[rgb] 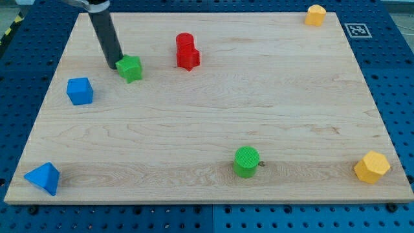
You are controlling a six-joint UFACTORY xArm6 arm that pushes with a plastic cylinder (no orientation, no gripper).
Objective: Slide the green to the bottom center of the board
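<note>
- The rod's tip sits just to the view's left of the green star-like block, touching or all but touching it, near the board's top left.
- There is no hand on this arm, only the bare rod, so nothing is held.
- A green cylinder already rests near the bottom centre of the board.
- To send the star block down well, I'd judge the tip should swing round above it and push towards the view's bottom right, keeping clear of the blue cube and red block.
</note>
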